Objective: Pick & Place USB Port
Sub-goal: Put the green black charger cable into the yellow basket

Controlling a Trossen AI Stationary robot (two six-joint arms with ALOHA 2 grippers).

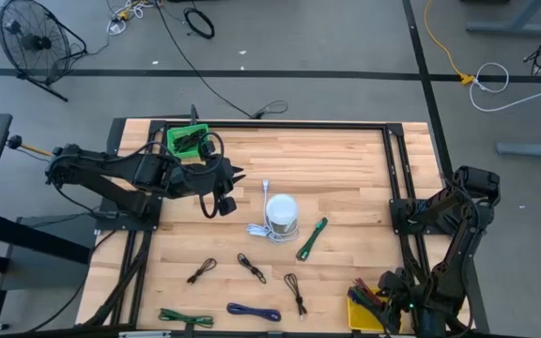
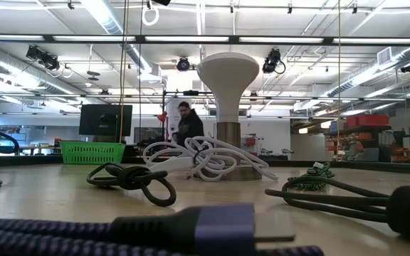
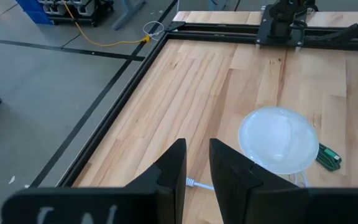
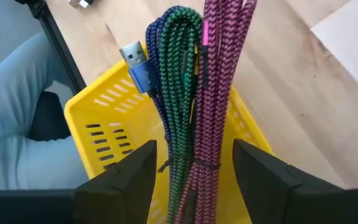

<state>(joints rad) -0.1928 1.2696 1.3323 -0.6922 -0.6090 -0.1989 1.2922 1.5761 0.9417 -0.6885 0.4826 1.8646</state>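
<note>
Left gripper (image 1: 236, 176) hovers narrow-gapped, empty, over bare wood left of the white lamp (image 1: 282, 215); right gripper (image 4: 194, 163) gapes wide above the yellow basket (image 1: 364, 314) at the table's near-right edge.

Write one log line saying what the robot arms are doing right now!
left gripper: open, above table near white cable | right gripper: open, over yellow basket of cables | nothing held

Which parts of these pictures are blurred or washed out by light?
Low view: the nearest cable is blurred and the ceiling lights glare. Left wrist view: the white lamp is washed out. Right wrist view: the braided cables are sharp.
</note>
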